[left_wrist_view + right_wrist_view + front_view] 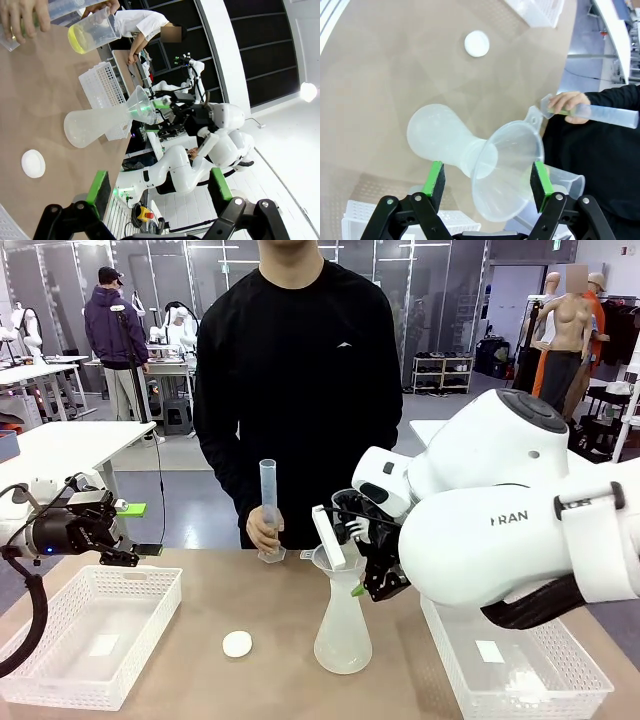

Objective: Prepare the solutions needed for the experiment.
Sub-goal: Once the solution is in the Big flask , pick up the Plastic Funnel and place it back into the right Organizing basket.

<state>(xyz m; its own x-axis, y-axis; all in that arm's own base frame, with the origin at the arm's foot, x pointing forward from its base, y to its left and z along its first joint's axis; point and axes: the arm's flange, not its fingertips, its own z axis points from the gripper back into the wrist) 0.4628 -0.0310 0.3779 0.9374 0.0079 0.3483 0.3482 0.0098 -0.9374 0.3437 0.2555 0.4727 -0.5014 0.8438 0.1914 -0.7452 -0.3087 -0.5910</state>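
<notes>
The left end effector (159, 176) hung wide open and empty at the left. The right end effector (487, 171) was equally open and empty by the funnel (335, 562). The solution (78, 40) was in a beaker (96, 27) held up by a person beyond it.

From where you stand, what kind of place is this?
Most likely a laboratory, perhaps for robot trials: a flask with a funnel stands on the table, a person holds a measuring cylinder, and white baskets lie at both sides.

A funnel (507, 170) sits in the flask (437, 132) beyond the spread end effector (487, 176).
</notes>
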